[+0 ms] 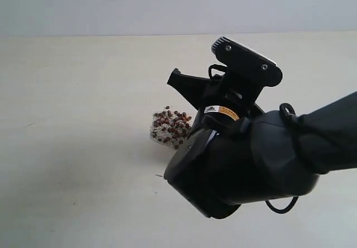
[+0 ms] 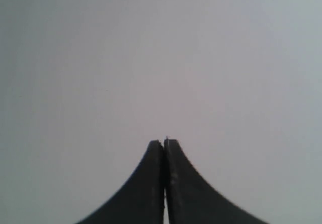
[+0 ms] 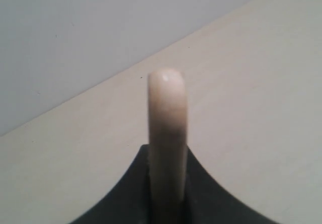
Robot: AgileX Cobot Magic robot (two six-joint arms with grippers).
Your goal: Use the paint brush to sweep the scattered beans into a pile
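the beans [image 1: 172, 126] are dark reddish-brown, speckled with whitish crumbs [image 1: 157, 132]. the table [image 1: 72, 147] around the beans is plain pale cream with a few tiny dark flecks. the wall [image 1: 167, 5] beyond the beans is flat pale grey. just beside the beans the right arm [image 1: 251, 159] is glossy black, with a small orange-and-white label [image 1: 222, 112]. the paint brush [image 3: 167, 128] handle is pale cream wood. the right gripper [image 3: 167, 156] is black, and the left gripper [image 2: 164, 144] is black against grey.

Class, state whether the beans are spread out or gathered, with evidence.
Gathered: the beans form one tight cluster on the table in the exterior view; the arm hides whatever lies behind it.
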